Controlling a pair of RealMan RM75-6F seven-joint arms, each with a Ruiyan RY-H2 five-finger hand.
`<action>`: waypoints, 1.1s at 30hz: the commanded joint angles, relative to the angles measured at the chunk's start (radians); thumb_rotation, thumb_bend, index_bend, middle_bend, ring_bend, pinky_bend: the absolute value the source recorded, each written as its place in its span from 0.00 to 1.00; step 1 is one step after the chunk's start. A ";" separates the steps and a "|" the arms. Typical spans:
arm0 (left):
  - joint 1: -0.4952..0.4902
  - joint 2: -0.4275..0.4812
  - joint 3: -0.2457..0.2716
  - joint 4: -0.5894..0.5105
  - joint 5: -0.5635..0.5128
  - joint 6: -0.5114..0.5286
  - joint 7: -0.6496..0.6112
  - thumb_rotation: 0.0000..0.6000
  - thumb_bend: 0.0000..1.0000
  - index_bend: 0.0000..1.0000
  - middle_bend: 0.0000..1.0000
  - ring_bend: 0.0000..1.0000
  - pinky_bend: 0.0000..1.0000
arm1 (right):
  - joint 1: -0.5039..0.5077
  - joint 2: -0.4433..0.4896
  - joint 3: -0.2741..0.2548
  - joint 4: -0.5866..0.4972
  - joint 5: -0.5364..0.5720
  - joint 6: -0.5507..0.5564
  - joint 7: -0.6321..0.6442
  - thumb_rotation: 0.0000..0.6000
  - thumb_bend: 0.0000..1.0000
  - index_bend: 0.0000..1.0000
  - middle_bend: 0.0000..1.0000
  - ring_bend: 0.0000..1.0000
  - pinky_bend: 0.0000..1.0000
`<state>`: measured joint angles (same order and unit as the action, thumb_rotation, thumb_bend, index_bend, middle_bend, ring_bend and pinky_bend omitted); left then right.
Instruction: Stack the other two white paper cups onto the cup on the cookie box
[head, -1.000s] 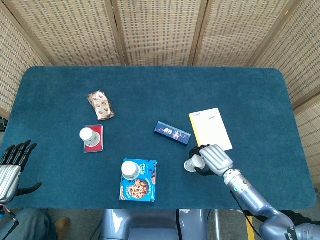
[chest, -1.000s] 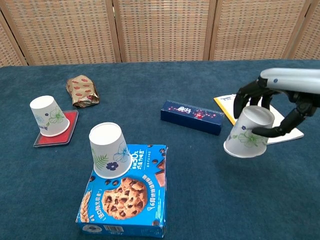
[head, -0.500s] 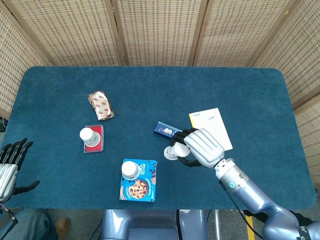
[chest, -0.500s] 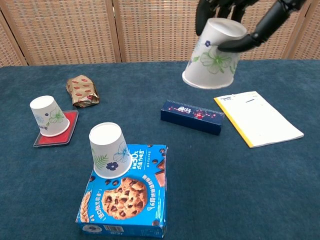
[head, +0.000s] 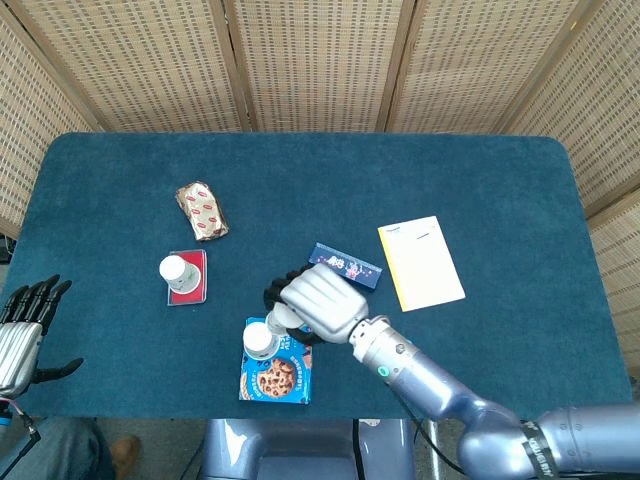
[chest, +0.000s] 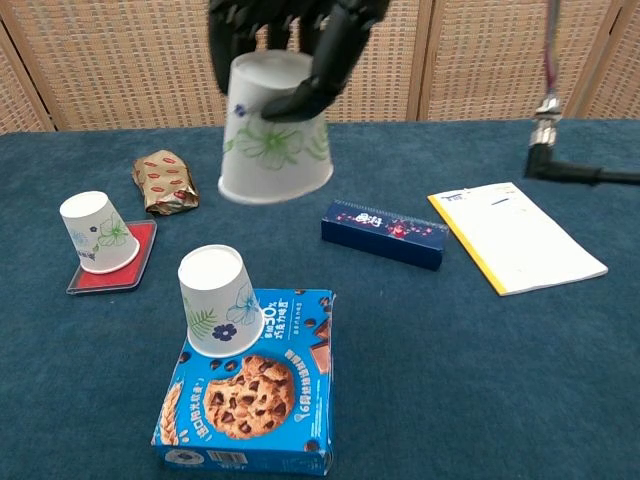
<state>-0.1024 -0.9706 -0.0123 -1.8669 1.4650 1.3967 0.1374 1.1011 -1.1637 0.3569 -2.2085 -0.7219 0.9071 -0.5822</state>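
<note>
An upturned white paper cup (chest: 217, 298) (head: 260, 340) with a floral print stands on the blue cookie box (chest: 250, 400) (head: 281, 376) near the table's front edge. My right hand (chest: 290, 40) (head: 315, 300) grips a second upturned cup (chest: 274, 128) in the air, above and slightly right of the cup on the box. The third cup (chest: 95, 232) (head: 173, 269) stands upturned on a red card (chest: 108, 262) at the left. My left hand (head: 22, 330) hangs off the table's front left corner with its fingers spread, holding nothing.
A dark blue narrow box (chest: 385, 233) (head: 345, 265) lies mid-table. A yellow-edged notepad (chest: 515, 234) (head: 420, 262) lies to the right. A crumpled snack wrapper (chest: 165, 182) (head: 202, 211) sits at the back left. Woven screens stand behind the blue table (head: 480, 180).
My right hand has lifted the cup and carried it leftward from near the notepad to above the cookie box. The left hand has barely moved.
</note>
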 joint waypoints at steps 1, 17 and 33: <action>0.000 0.007 0.000 -0.001 0.003 0.001 -0.013 1.00 0.00 0.00 0.00 0.00 0.00 | 0.111 -0.134 -0.052 0.026 0.101 0.115 -0.143 1.00 0.53 0.45 0.49 0.45 0.48; -0.004 0.023 0.004 0.003 0.009 -0.004 -0.051 1.00 0.00 0.00 0.00 0.00 0.00 | 0.171 -0.232 -0.099 0.087 0.121 0.184 -0.187 1.00 0.53 0.45 0.49 0.45 0.48; -0.012 0.019 -0.001 0.003 -0.013 -0.015 -0.041 1.00 0.00 0.00 0.00 0.00 0.00 | 0.188 -0.226 -0.095 0.128 0.113 0.082 -0.081 1.00 0.51 0.45 0.49 0.45 0.48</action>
<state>-0.1140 -0.9516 -0.0128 -1.8642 1.4524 1.3819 0.0958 1.2846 -1.3888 0.2591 -2.0853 -0.6131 0.9944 -0.6673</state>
